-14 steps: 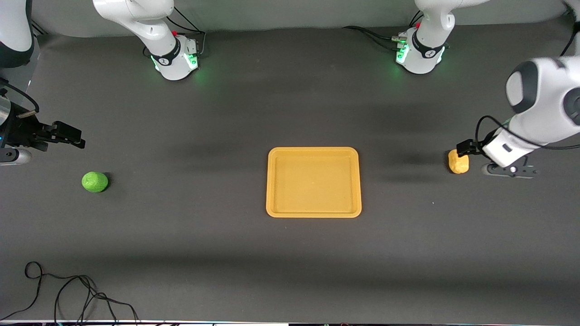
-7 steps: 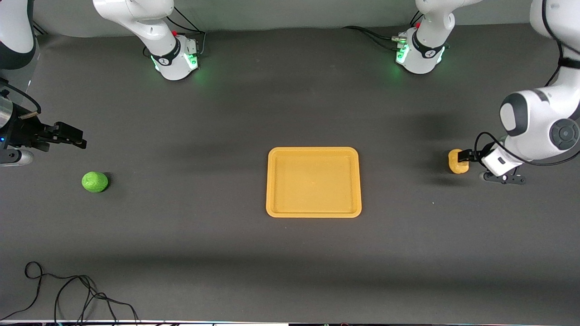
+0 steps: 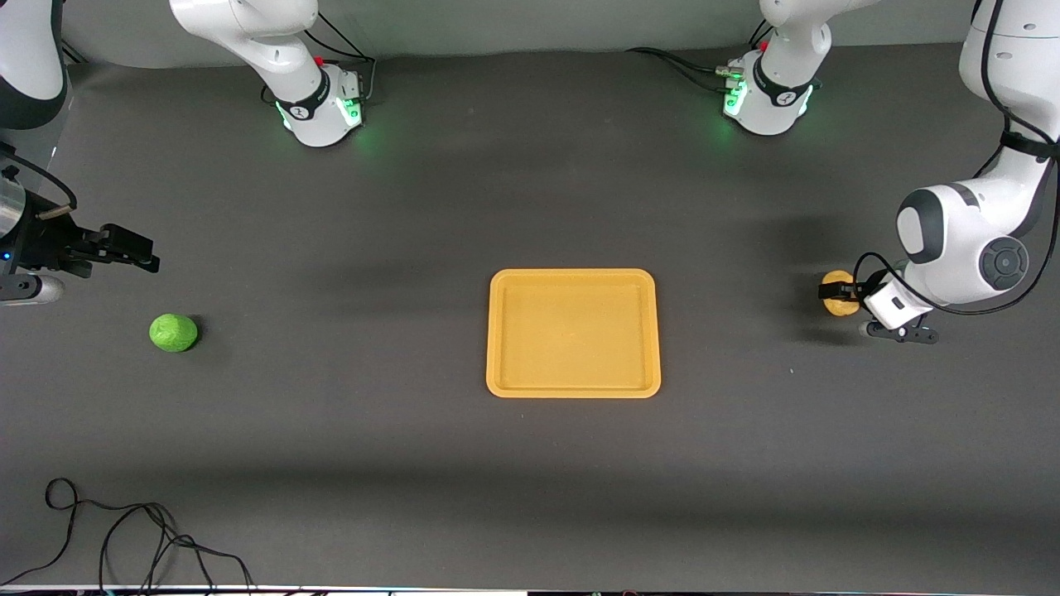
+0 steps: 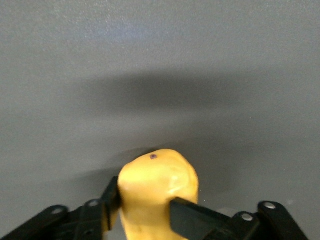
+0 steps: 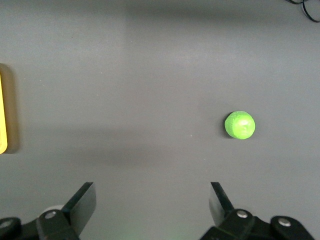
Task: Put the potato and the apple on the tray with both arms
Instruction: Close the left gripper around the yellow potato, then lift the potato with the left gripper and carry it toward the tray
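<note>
The yellow-tan potato (image 3: 843,308) lies toward the left arm's end of the table. My left gripper (image 3: 838,296) is half open and closing round it, one finger to each side. In the left wrist view the potato (image 4: 157,185) fills the gap between the left gripper's (image 4: 145,202) fingers. I cannot tell whether it is off the table. The green apple (image 3: 173,332) lies toward the right arm's end. My right gripper (image 3: 137,252) is open and empty in the air beside the apple. The right wrist view shows the apple (image 5: 240,125) away from the open right gripper (image 5: 152,200). The orange-yellow tray (image 3: 571,389) lies mid-table with nothing on it.
A black cable (image 3: 124,538) loops at the table edge nearest the front camera, toward the right arm's end. The two green-lit arm bases (image 3: 319,108) (image 3: 766,99) stand along the table edge farthest from that camera. The tray's edge (image 5: 2,110) shows in the right wrist view.
The left arm's wrist has swung lower and a little toward the tray, and its fingers now sit round the potato. The right gripper has barely moved.
</note>
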### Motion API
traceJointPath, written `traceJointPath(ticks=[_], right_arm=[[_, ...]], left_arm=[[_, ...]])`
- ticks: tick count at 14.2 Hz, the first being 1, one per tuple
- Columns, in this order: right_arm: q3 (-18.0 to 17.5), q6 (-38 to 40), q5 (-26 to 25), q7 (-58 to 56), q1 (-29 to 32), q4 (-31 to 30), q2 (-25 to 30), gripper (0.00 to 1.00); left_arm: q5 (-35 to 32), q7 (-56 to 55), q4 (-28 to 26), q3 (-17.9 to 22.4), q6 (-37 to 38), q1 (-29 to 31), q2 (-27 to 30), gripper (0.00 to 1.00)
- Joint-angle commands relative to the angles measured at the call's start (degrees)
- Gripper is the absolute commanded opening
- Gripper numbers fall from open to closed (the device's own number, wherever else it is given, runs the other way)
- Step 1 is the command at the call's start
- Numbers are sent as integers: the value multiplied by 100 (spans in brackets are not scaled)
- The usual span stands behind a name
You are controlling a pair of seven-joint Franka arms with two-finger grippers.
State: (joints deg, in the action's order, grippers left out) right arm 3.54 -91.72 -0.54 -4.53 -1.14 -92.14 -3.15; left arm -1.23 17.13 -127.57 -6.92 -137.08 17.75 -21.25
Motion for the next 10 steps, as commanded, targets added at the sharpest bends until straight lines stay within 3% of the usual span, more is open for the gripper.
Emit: traceJointPath(ticks=[1,3,6,10], right_arm=[[68,93,71,48,-88,118,-45,100],[68,84,80,48,-88,109,-45,100],[68,67,71,48,-88,118,-36,100],[68,67,80,48,-88,118,-36,100]], left_arm=[[-18,36,-22,6,76,-9,-2,34],[-18,53,-13,-3,111,-9,60,25],[-18,53,83,-11,471,-9,200,30],[8,53,276,-20,953,-9,385,18]])
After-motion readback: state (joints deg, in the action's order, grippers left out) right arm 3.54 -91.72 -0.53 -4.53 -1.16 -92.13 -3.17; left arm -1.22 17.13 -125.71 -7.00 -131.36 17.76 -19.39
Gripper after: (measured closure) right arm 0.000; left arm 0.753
